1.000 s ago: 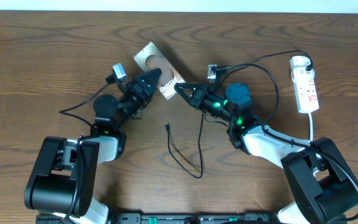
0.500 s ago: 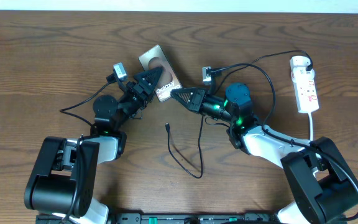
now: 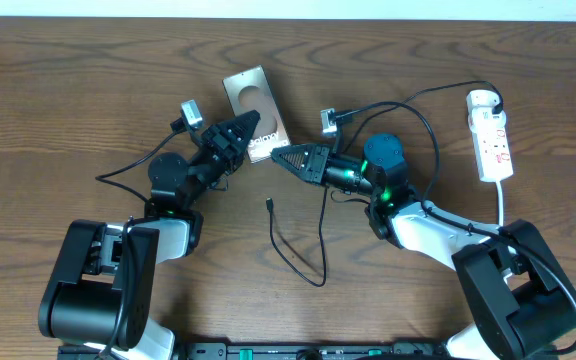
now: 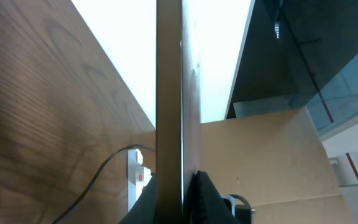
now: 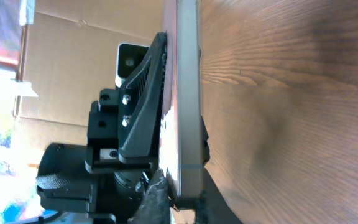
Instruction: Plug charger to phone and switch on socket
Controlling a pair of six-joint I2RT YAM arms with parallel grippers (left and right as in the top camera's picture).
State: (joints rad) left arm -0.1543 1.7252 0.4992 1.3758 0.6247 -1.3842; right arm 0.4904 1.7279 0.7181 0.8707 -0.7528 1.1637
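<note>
The phone (image 3: 253, 105), brownish-gold with a pale oval, is held tilted above the table's middle back. My left gripper (image 3: 246, 130) is shut on its lower left side; in the left wrist view the phone (image 4: 169, 93) stands edge-on between the jaws (image 4: 174, 180). My right gripper (image 3: 275, 152) is closed on the phone's lower end; the right wrist view shows that end (image 5: 188, 93) between the fingers (image 5: 182, 190). The charger's plug tip (image 3: 269, 204) lies loose on the table, below both grippers. Its thin black cable (image 3: 303, 272) loops toward the front. The socket (image 3: 493, 140) lies at the far right.
A white adapter (image 3: 481, 99) sits at the socket's far end, with a black cable arching from it toward the right arm. The socket's white cord (image 3: 505, 205) runs toward the front. The left arm's black cable (image 3: 128, 170) trails left. The socket also shows in the left wrist view (image 4: 135, 180).
The phone has turned more upright, its lower end swinging left, held between both grippers. My right gripper has moved left and slightly toward the front. The charger cable has not moved.
</note>
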